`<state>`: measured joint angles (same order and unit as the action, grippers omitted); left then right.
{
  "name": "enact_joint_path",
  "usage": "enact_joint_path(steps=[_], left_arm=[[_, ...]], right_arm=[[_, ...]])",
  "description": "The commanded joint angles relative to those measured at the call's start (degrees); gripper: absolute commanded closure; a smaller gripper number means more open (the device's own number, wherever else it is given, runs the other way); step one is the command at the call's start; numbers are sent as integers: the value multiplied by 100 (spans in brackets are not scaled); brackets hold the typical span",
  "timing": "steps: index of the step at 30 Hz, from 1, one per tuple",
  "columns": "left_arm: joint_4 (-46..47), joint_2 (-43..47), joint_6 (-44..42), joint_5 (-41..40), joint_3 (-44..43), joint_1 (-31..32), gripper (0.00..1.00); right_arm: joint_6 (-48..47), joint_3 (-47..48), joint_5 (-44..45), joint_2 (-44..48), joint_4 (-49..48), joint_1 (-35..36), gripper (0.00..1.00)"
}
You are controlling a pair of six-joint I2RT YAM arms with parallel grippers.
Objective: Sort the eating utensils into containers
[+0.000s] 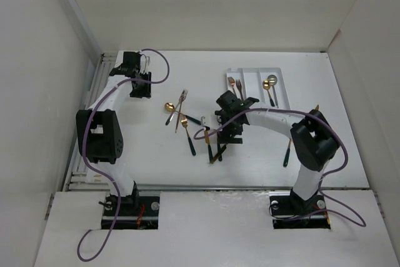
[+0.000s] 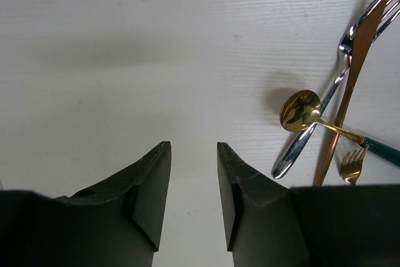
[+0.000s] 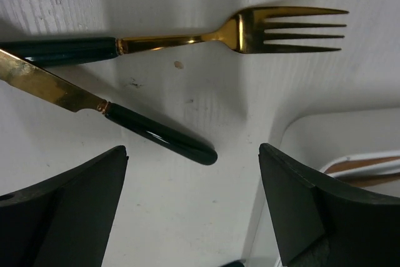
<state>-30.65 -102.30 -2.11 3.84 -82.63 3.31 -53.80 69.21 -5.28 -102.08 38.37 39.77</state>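
Note:
The white tray (image 1: pixel 280 79) lies at the back right, holding forks (image 1: pixel 235 84) in its left compartment and a gold spoon (image 1: pixel 270 85) in the right one. Loose eating utensils lie mid-table: a gold spoon (image 1: pixel 169 107), a silver fork (image 1: pixel 183 96) and a knife (image 1: pixel 219 151). My right gripper (image 1: pixel 228 123) hovers open and empty by the tray's near-left corner (image 3: pixel 337 132); a gold fork (image 3: pixel 250 29) and a dark-handled knife (image 3: pixel 156 132) lie just beyond its jaws. My left gripper (image 1: pixel 140 87) is open over bare table, with nothing between its fingers (image 2: pixel 153 179).
In the left wrist view a silver fork (image 2: pixel 340 79), a copper knife (image 2: pixel 353 79), a green-handled gold spoon (image 2: pixel 300 109) and a small gold fork (image 2: pixel 352 166) lie crossed to the right. A dark-handled utensil (image 1: pixel 287 153) lies by the right arm. White walls enclose the table.

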Motion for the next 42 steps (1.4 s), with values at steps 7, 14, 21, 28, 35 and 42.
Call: enact_joint_path(steps=[7,14,21,28,35,42], left_arm=[[24,281,-35,-164,-157,12,67],[24,281,-35,-225,-157,12,67],[24,228,-88,-225,-157,12,67],[24,228,-88,-278,-95,12,67],[24,228,-88,-278,-95,12,67],[24,281,-88,-278,-95,12,67]], right_arm=[[-377,505,-588,-496,162,22,15],[-429,357,-527,-558,294,75,50],[-482,233,-474,-435,293,364,67],[18,-12,-676,-313,408,664,61],[352,-31,-764,-32,250,664,37],[598,285,-992,179,101,664,30]])
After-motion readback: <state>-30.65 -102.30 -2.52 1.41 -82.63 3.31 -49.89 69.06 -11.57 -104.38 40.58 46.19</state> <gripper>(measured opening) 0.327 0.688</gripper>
